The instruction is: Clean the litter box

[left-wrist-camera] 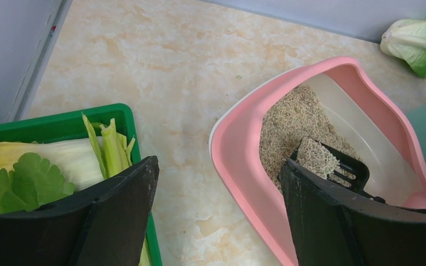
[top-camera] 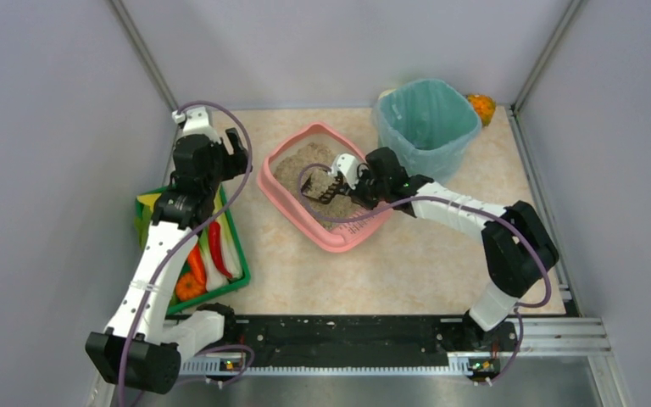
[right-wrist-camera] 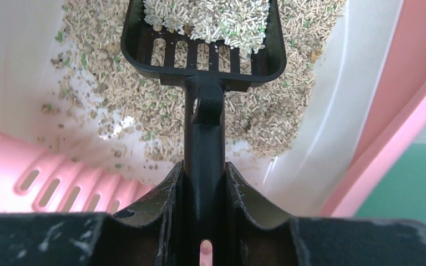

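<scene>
We note R gripper (right-wrist-camera: 202, 185) clamped on scoop (right-wrist-camera: 204, 124) handle, scoop loaded w/ litter (right-wrist-camera: 216, 16) over litter box (top-camera: 339, 241); L gripper (left-wrist-camera: 219, 166) open.

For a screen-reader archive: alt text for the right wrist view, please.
The right tool grips the handle of a black slotted scoop holding pale litter over the pink litter box; its slotted ledge shows at lower left.

No readable text, label, brand, number or sign shows in any view.
</scene>
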Robot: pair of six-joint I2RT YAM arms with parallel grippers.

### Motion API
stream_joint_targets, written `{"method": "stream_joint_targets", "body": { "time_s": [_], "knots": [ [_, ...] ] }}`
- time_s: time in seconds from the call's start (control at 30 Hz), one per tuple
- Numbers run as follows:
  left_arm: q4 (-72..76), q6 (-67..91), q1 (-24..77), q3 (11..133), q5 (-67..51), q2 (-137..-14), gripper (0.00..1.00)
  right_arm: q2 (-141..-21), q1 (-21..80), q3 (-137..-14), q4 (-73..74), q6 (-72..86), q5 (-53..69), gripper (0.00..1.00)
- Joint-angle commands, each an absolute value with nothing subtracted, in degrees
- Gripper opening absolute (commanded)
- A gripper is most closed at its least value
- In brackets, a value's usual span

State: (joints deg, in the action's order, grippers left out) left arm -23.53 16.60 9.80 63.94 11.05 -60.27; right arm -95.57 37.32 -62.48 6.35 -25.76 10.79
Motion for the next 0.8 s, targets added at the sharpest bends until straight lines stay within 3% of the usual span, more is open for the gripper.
{"method": "stream_joint_targets", "body": {
  "time_s": [0.0, 0.37, 0.77],
  "knots": [
    [-20.49, 17.05, 9.84, 65.05, 9.48, -61.02, 0.85, -93.55, 37.54, -70.30, 21.35, -33.81, 10.30, 0.00],
    [-21.17, 16.32, 9.84, 65.56, 9.29, -61.46, 0.85, -104.99, 40.89, -82.93, 32.92, -37.53, 10.27, 0.00],
    [-21.27, 15.80, 9.84, 64.42, 9.66, -60.02, 0.85, -116.24, 41.57, -86.57, 15.61, -25.77, 12.02, 0.00]
  ]
}}
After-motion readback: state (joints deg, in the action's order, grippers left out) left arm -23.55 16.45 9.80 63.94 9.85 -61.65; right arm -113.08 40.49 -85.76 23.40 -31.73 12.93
